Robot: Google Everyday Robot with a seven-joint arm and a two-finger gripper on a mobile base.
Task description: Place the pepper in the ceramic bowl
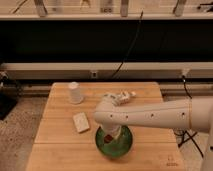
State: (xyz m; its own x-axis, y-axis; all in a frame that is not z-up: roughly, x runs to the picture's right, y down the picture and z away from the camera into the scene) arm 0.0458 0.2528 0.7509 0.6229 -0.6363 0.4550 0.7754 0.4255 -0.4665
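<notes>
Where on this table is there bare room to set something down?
The front left corner of the table, left of the ceramic bowl and ahead of the pale block, is bare. So is the back strip between the white cup and the crumpled packet. Crowded: the middle, where the gripper hangs over the bowl, and the right side under the arm.

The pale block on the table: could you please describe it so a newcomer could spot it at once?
On the wooden table, the round green ceramic bowl sits near the front edge with the gripper hanging just over it. Just left of the bowl lies the pale block: flat and rectangular, unlike the upright white cup farther back.
</notes>
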